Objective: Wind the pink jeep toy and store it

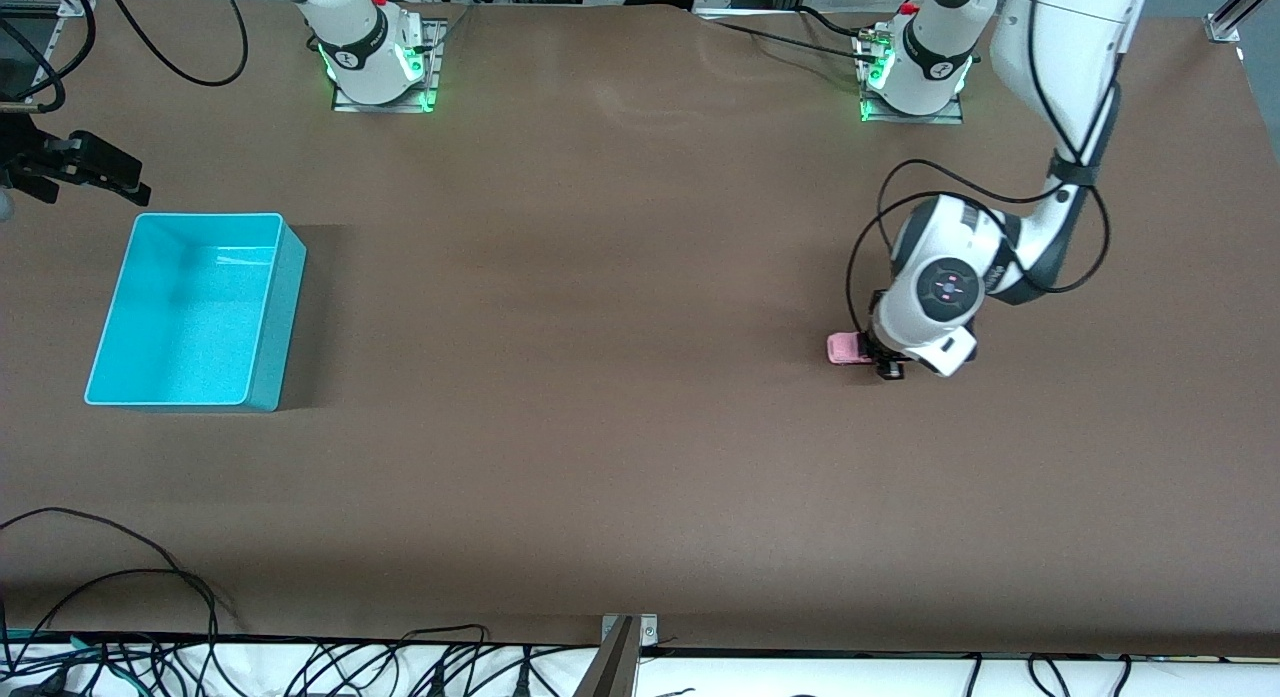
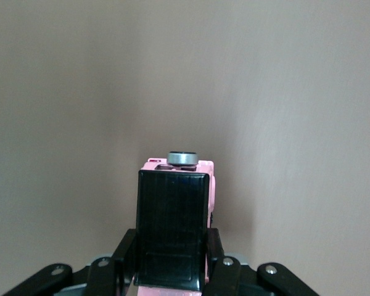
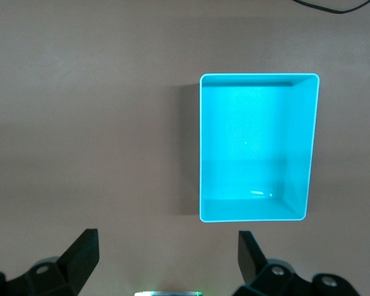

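Gripping stage: left gripper pinches jeep on table. Next, likely drag-wind, then carry to bin. Right gripper waits, spread.

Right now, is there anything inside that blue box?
Nothing shows inside the blue box: its floor looks bare in both the front view and the right wrist view. The pink toy car sits on the table toward the left arm's end, gripped by the left hand.

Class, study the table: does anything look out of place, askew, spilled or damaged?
Nothing stands out. The turquoise bin sits upright and empty; the left gripper is shut on the pink jeep toy; the right gripper waits open near the bin.
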You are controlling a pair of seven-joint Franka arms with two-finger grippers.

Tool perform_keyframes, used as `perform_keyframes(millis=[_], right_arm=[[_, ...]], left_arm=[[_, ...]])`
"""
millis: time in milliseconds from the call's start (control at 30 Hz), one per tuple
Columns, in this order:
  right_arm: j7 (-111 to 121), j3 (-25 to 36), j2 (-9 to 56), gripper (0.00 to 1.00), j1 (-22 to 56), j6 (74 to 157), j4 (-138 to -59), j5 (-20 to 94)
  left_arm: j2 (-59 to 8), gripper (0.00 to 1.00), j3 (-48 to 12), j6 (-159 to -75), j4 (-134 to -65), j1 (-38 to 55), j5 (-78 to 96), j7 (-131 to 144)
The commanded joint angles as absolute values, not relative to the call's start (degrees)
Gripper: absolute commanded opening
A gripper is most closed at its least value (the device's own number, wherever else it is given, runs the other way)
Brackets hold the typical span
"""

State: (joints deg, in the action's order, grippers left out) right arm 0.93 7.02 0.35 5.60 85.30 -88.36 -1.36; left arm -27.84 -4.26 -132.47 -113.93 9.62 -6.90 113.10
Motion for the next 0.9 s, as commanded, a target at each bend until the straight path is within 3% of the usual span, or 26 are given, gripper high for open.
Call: perform_keyframes(millis=[0,733,867], right_arm=[[0.8,7.2,0.3,1.00,5.8,84.0,-87.2,-0.8],[0.7,6.9,0.3,1.00,5.8,84.3,-87.2,-0.8],[0.8,7.0,0.3,1.00,5.8,84.4,-87.2,-0.9]], left_arm=[[-30.1,0.00,-4.0,-135.9,-114.1,3.9,-11.5,109.1],[-31.7,0.00,-4.0,-139.2,-114.3,-8.9,-17.1,96.9],[-31.6,0.21,-4.0,-139.0,-114.2,-8.9,-17.0,96.4]])
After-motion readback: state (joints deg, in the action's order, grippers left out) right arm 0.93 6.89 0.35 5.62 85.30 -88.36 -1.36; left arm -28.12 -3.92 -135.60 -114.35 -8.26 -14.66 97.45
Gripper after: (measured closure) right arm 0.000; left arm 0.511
